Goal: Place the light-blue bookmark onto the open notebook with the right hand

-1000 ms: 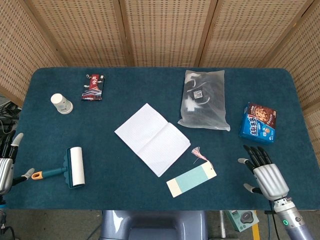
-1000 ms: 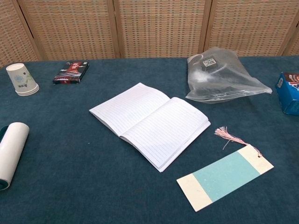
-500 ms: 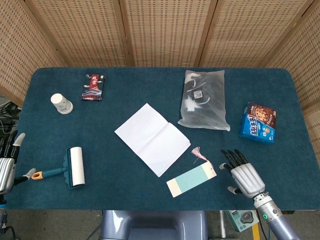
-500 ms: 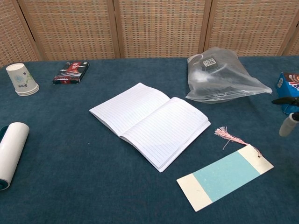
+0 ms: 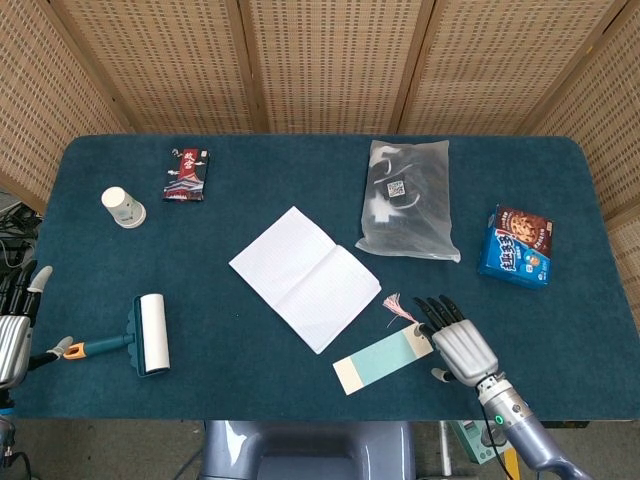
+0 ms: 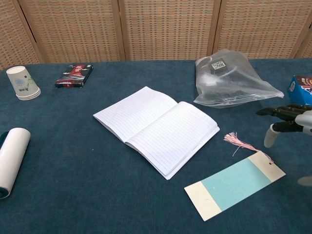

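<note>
1. Fingers (image 5: 432, 309) of right hand (image 5: 458, 343) spread apart, holding nothing, above tasselled end of light-blue bookmark (image 5: 383, 360).
2. Nothing picked up yet; grasp, lift and placing all left.
3. Bookmark flat on table (image 5: 250, 380), just beside open notebook (image 5: 305, 277), not on it.
4. Long axis diagonal: tassel end far-right, cream end near-left.
5. Left hand (image 5: 12, 330) idle at table edge, fingers apart.
</note>
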Robot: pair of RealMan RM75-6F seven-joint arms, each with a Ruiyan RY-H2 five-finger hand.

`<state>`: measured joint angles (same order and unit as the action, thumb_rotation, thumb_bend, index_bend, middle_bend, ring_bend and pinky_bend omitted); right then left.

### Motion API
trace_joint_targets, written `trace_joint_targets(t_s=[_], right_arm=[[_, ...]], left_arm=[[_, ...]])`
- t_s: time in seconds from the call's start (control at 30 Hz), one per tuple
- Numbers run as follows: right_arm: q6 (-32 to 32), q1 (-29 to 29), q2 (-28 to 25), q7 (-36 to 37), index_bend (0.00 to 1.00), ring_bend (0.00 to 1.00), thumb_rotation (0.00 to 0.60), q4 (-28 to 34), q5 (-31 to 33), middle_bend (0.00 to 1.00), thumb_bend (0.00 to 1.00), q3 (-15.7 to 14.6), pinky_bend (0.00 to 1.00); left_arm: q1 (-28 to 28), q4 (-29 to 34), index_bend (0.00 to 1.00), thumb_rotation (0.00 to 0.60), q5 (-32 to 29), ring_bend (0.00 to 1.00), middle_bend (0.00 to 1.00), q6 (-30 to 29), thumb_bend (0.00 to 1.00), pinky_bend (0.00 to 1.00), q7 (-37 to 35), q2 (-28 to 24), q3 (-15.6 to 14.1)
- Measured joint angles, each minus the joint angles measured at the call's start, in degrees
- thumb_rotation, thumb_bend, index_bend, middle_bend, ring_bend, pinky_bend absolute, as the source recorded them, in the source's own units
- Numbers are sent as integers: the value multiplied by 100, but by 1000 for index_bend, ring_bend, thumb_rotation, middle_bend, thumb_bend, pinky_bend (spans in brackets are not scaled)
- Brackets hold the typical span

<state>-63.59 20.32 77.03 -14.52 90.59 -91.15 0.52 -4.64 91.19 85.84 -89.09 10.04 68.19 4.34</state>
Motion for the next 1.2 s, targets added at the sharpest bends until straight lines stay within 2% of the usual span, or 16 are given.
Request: trace_joint_targets(t_s=[0.4,0.57,1.2], right_arm=[[310,229,430,-441,359,0,600,77,145,0,152,-48,86],[421,353,610,-668,323,0,600,67,210,0,152,-26,81],[742,653,776,-1257,287,0,600,69,772,0,151,84,74]], left_arm=[[-32,15,0,600,3,0,0,53,120,0,51,15,-16],[-34,10,0,600,-11,0,0,61,119,0,21,11,-12],[-60,15,0,600,25,0,0,87,120,0,63,23,-35]])
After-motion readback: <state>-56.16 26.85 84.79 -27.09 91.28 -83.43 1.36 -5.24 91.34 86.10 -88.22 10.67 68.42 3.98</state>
